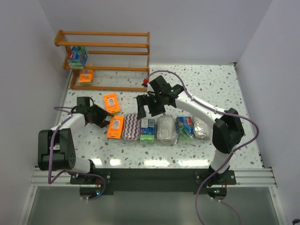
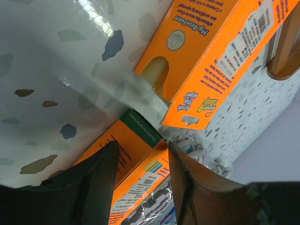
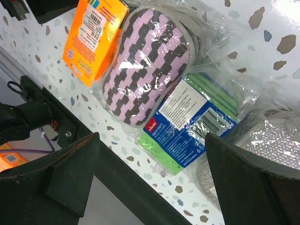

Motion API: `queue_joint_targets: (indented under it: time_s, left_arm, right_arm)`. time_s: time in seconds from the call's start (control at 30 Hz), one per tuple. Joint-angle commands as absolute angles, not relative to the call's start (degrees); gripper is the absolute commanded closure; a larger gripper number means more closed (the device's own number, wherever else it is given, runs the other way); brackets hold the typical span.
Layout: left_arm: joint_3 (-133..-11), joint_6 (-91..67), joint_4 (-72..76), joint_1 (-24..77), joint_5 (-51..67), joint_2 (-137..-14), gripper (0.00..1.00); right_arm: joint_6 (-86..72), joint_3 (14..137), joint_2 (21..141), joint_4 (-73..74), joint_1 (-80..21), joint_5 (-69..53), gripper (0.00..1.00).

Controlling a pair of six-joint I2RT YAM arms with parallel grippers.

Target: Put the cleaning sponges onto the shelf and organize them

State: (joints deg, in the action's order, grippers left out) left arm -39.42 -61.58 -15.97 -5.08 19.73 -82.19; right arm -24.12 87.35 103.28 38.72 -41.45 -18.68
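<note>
The wooden shelf [image 1: 105,46] stands at the far left, with a blue-green sponge pack [image 1: 77,57] on its middle tier and an orange pack [image 1: 86,76] on the bottom tier. On the table lie an orange pack [image 1: 111,102] and a row: orange pack [image 1: 115,126], purple zigzag pad [image 1: 131,126], blue-green block [image 1: 148,130], grey-white pad [image 1: 166,130], blue-green block [image 1: 184,126], grey-white pad [image 1: 202,129]. My left gripper [image 1: 101,117] is open, its jaws either side of the row's orange pack [image 2: 136,164]. My right gripper [image 1: 150,105] is open and empty above the purple pad [image 3: 147,65] and blue-green block [image 3: 192,122].
The second orange pack [image 2: 211,61] lies just beyond the left gripper, with the shelf's bottom front rail behind it. Walls close in the table at the back and both sides. The black rail [image 1: 154,176] runs along the near edge.
</note>
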Motion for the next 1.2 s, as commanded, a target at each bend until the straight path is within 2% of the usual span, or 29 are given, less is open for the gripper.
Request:
queue_joint_targets:
  time_s: [0.0,0.3,0.57,1.07,1.17]
  left_arm:
    - [-39.82,-64.33,-8.62,-4.57,20.31,-81.56,0.49]
    - [-34.9,-70.65,4.56,-2.38,19.25,-82.18,0.49]
    - [-34.63,-72.95,8.79,-1.32,15.74,-86.39,0.51]
    - [-35.42,-66.98,2.02,-7.29,12.22,-81.12,0.73]
    - [-35.59,-64.88,1.41,-9.49,14.23,-81.73,0.83]
  right_arm:
    - [-24.87,86.75,100.2,36.91,-41.05,-18.72,0.03]
    - [-25.05,86.04,99.84,36.47,-41.22,-18.37,0.02]
    - [-24.96,86.48,100.55,36.74,-41.13,-18.46,0.03]
    - [-24.87,85.6,99.93,36.74,-41.13,-18.72,0.04]
    - [-24.87,85.61,100.11,36.65,-41.13,-18.98,0.04]
